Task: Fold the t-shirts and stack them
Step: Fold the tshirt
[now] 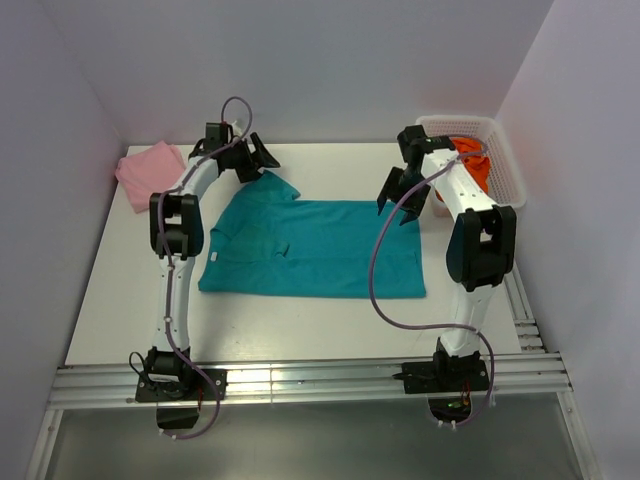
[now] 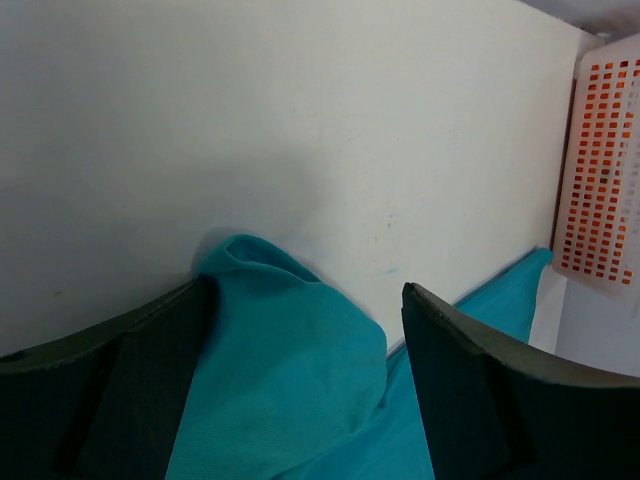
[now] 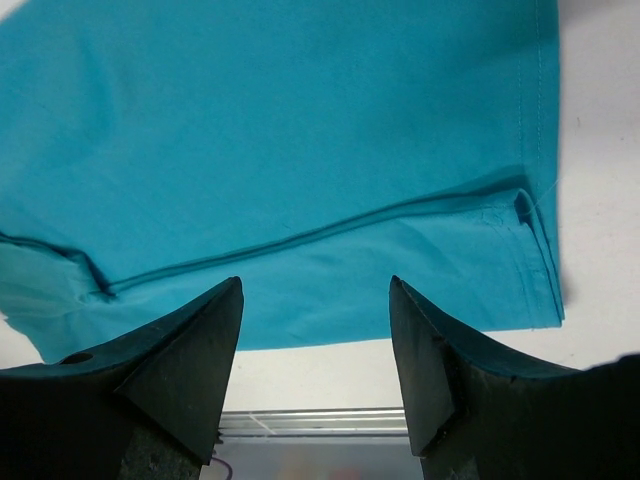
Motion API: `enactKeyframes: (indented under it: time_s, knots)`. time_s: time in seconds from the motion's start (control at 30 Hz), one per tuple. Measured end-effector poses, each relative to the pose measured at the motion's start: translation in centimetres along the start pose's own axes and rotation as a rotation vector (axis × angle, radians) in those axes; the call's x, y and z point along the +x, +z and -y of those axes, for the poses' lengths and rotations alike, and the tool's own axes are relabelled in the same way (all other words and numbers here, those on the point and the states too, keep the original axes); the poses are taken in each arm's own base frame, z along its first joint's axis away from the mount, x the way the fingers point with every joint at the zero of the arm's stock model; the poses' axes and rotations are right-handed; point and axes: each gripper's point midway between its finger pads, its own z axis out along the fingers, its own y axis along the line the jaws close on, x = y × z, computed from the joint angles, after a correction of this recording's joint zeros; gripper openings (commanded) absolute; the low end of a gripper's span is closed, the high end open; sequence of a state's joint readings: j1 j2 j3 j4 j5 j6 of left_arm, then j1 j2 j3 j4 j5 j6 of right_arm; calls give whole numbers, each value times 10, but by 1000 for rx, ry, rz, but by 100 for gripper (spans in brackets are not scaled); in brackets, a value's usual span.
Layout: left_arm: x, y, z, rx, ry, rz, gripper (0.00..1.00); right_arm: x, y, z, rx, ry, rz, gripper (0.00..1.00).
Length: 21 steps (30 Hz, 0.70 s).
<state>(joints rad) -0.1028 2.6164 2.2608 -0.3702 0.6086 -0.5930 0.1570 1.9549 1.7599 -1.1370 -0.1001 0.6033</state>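
Observation:
A teal t-shirt point(image 1: 310, 250) lies spread on the white table, partly folded. My left gripper point(image 1: 250, 158) is open above its far left sleeve. In the left wrist view the sleeve point(image 2: 290, 370) bulges up between the open fingers point(image 2: 308, 288), which do not clamp it. My right gripper point(image 1: 395, 190) is open above the shirt's far right corner. The right wrist view shows the teal fabric point(image 3: 280, 130) and its hem beyond the open gripper point(image 3: 315, 283). A pale pink t-shirt point(image 1: 150, 172) lies folded at the back left. A bright orange t-shirt point(image 1: 475, 165) sits in the basket.
A white plastic mesh basket point(image 1: 500, 135) stands at the back right corner and also shows in the left wrist view point(image 2: 600, 170). Grey walls close the table on the left, back and right. Aluminium rails point(image 1: 300, 385) run along the near edge.

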Motion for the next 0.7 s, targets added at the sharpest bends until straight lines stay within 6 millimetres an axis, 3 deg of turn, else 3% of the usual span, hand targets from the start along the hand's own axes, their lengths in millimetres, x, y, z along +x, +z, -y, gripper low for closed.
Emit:
enactKeyframes:
  time_s: [0.17, 0.2, 0.3, 0.33, 0.43, 0.5, 0.63, 0.7]
  knots:
    - [8, 4, 4, -5, 3, -18, 73, 5, 3, 7, 12, 2, -13, 67]
    - [8, 4, 4, -9, 1, -19, 61, 6, 3, 8, 12, 1, -11, 67]
    - [13, 3, -3, -38, -18, -34, 47, 5, 2, 9, 11, -4, -5, 67]
    - [16, 3, -5, -43, -24, -42, 38, 3, 2, 10, 10, -3, 0, 66]
    - [19, 2, -10, -67, -35, -50, 32, -3, 2, 12, 8, 6, 10, 66]
    - [22, 2, -12, -75, -43, -59, 32, -13, 1, 12, 1, 19, 25, 66]
    - [24, 1, -13, -81, -51, -69, 14, -44, 7, 6, -9, 42, 62, 65]
    - [25, 0, -14, -81, -58, -75, 11, -58, 14, 2, -14, 50, 74, 65]
